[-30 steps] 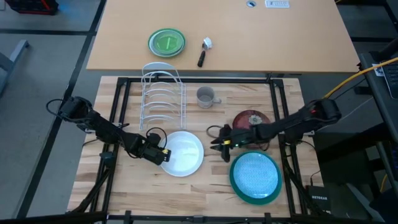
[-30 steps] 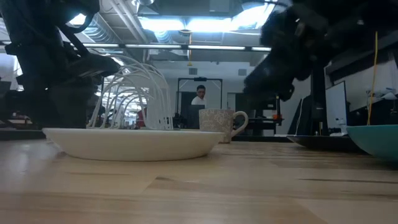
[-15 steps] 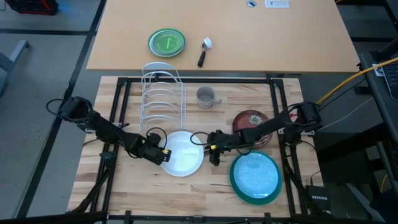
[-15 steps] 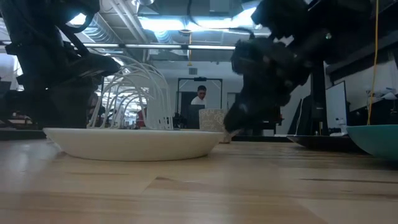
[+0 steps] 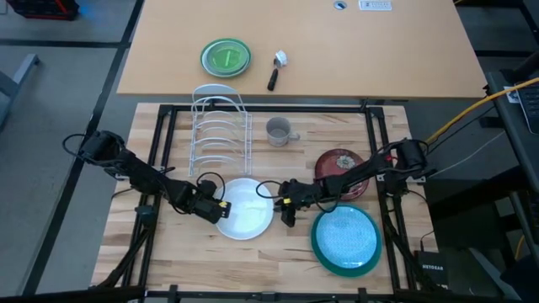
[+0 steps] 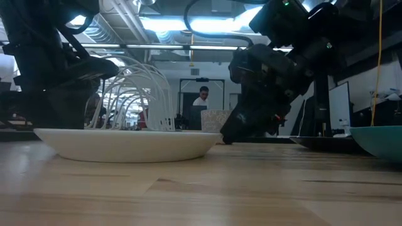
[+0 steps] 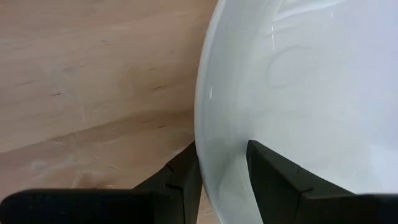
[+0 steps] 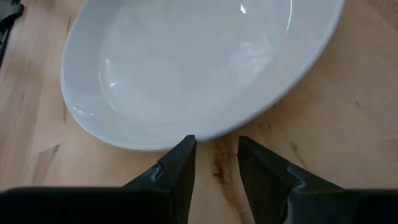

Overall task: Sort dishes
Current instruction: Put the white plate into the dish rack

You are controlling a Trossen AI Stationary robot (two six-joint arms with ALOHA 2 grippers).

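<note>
Since a second ago the right gripper [image 5: 285, 204] has come down beside the white plate [image 5: 245, 207], fingers slightly parted just short of its rim. Opposite, the left gripper [image 5: 221, 209] straddles the rim, still part open, one finger inside and one outside. That plate, lying mid-table in front of the wire rack [image 5: 221, 129], looks stiff, glossy, slippery and breakable; its thin lip is the only purchase. Nearby sit the grey mug [image 5: 279, 130] and teal plate [image 5: 345, 238]; nothing blocks the way to the rack
</note>
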